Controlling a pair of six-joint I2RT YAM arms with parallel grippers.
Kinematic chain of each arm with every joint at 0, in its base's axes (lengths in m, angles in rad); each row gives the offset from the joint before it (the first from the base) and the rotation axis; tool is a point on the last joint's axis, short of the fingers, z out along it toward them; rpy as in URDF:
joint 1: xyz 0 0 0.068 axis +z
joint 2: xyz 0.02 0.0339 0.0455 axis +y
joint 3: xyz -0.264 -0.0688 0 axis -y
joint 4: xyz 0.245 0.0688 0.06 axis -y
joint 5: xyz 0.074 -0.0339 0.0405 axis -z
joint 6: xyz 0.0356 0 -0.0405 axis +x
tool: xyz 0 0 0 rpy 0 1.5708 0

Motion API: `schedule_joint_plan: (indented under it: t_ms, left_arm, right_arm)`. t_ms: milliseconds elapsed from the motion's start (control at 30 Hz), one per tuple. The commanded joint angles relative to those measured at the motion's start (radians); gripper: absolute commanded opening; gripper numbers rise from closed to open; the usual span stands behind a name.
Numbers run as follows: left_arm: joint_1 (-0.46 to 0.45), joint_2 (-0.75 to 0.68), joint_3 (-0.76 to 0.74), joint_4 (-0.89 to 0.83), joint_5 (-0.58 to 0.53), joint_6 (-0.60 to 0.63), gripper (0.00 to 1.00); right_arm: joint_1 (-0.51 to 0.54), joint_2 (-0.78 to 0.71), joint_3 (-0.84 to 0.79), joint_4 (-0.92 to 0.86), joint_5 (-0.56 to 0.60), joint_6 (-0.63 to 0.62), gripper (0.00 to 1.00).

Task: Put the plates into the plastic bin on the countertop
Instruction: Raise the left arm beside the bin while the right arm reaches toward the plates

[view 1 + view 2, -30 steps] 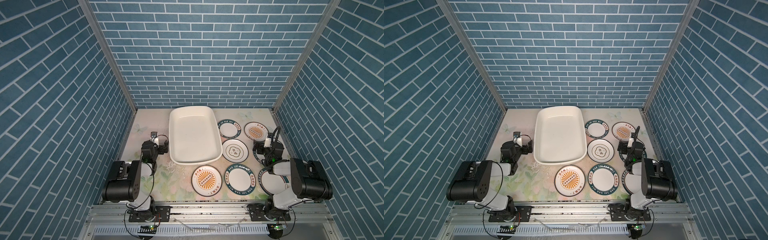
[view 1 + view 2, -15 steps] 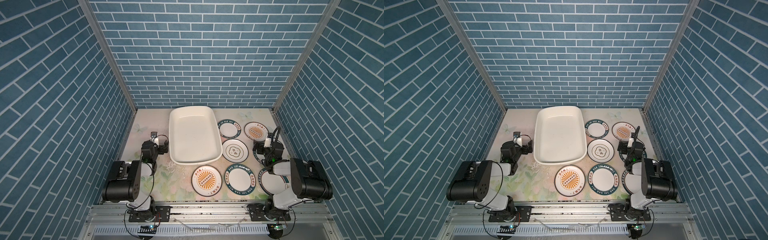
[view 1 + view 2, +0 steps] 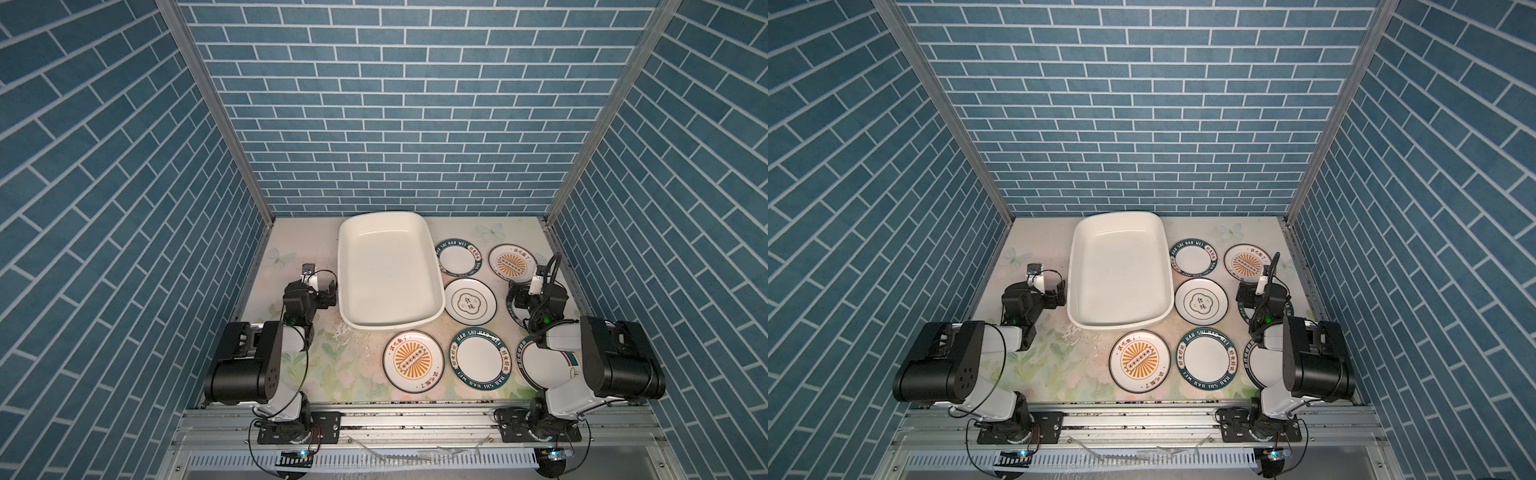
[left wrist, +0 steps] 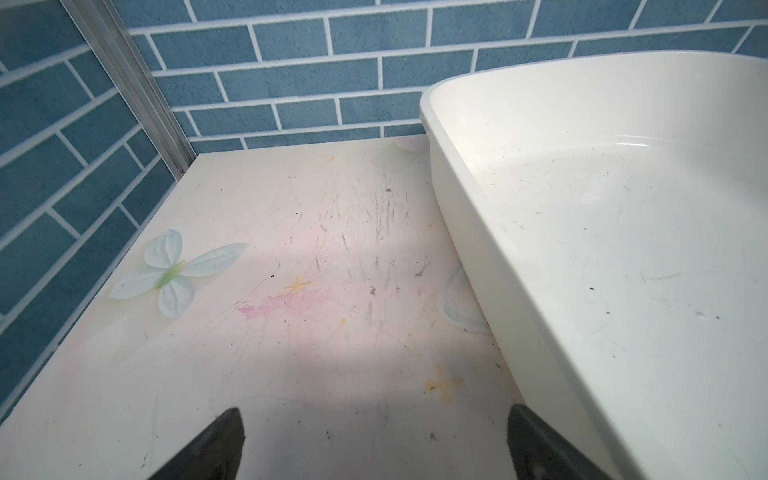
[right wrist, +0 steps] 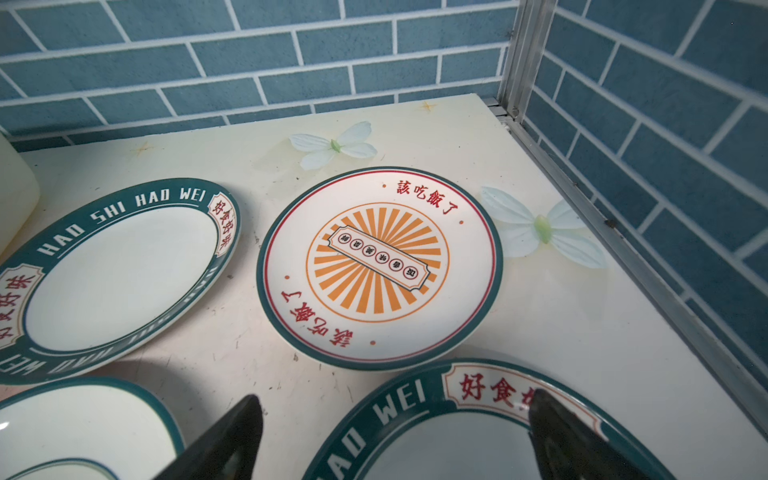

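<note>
Both top views give the count: one plastic bin, two arms and seven plates. All seven lie flat on the countertop outside the bin, to its right and along its near end. Four have dark teal lettered rims: the far teal plate, the near teal plate, the middle-right teal plate and the corner teal plate (half hidden by the right arm). Two carry orange rays, the far sunburst plate and the near sunburst plate. The cloud-emblem plate makes the seventh.

The countertop is pale, printed with flowers, leaves and butterflies, and the left wrist view shows it scuffed beside the bin. Blue brick-pattern walls close three sides, and a grey metal rail runs along the front.

The bin's far end stands near the back wall. The cloud-emblem plate and the near sunburst plate lie just beside its rim, and the gaps between plates are narrow. The widest bare stretch lies left of the bin.

The left gripper hovers over that stretch with fingers spread wide, gripping nothing, one finger just beside the bin's wall. The right gripper is likewise spread wide and empty, over the far rim of the middle-right teal plate.
</note>
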Motion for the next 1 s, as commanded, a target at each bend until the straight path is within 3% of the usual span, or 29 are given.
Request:
schedule_joint_plan:
  t_ms: [0, 167, 300, 367, 467, 667, 767, 833, 967]
  left_arm:
    - [0.003, -0.069, -0.013, -0.014, 0.008, 0.004, 1.00]
    - [0.003, -0.217, 0.030, -0.258, -0.019, -0.018, 1.00]
    - [0.003, -0.333, 0.060, -0.450, 0.017, -0.014, 1.00]
    - [0.003, -0.394, 0.108, -0.602, 0.027, 0.001, 1.00]
    - [0.002, -0.451, 0.247, -0.915, 0.054, 0.107, 1.00]
    - [0.001, -0.494, 0.427, -1.243, -0.089, 0.202, 1.00]
    - [0.001, -0.504, 0.519, -1.385, -0.077, 0.225, 0.99]
    - [0.001, -0.501, 0.590, -1.476, -0.038, 0.213, 1.00]
    - [0.001, -0.433, 0.752, -1.675, 0.062, 0.157, 1.00]
  right_arm:
    - [0.005, -0.023, -0.027, 0.056, 0.051, 0.002, 0.99]
    - [0.005, -0.080, -0.026, 0.006, 0.094, 0.007, 0.98]
    - [0.007, -0.182, 0.015, -0.160, 0.170, 0.034, 0.98]
    - [0.008, -0.243, 0.050, -0.277, 0.197, 0.049, 0.98]
    - [0.010, -0.374, 0.165, -0.613, 0.252, 0.224, 0.96]
    - [0.058, -0.371, 0.447, -1.142, 0.179, 0.404, 0.99]
    - [0.076, -0.306, 0.584, -1.352, 0.179, 0.540, 0.99]
    - [0.075, -0.287, 0.620, -1.398, 0.110, 0.624, 0.99]
    - [0.073, -0.339, 0.575, -1.252, -0.170, 0.574, 0.99]
